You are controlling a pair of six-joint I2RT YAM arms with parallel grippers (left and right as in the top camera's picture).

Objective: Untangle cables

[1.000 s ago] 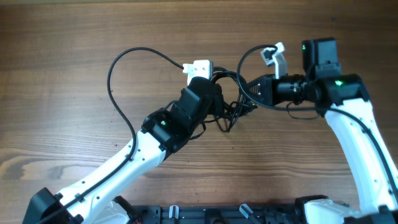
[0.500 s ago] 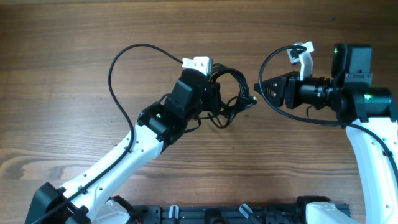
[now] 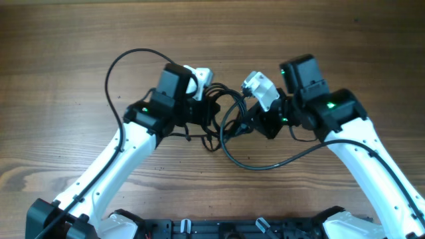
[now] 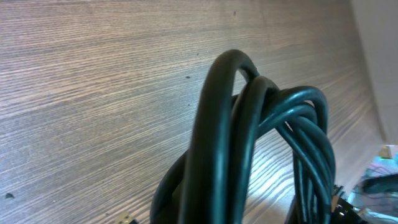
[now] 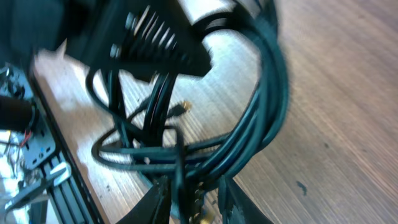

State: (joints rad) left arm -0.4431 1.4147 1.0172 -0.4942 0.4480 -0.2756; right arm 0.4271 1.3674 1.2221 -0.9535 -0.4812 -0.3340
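A tangle of dark cables (image 3: 224,119) lies at mid-table between my two arms. One long loop (image 3: 109,73) arcs out to the left and another (image 3: 265,166) sweeps toward the front. My left gripper (image 3: 201,109) is at the tangle's left side, shut on the bundle. In the left wrist view thick cable strands (image 4: 227,137) arch up close to the camera and hide the fingers. My right gripper (image 3: 255,124) is at the tangle's right side. In the right wrist view its fingers (image 5: 196,202) close round several strands (image 5: 249,124).
A white camera mount sits on the left gripper, and another sits on the right gripper. The black rail (image 3: 219,229) runs along the front edge of the wooden table (image 3: 60,40).
The right arm pulled away to the right, then swung back left into the tangle. The left gripper shifted left and forward with the bundle. A cable loop now sweeps toward the front.
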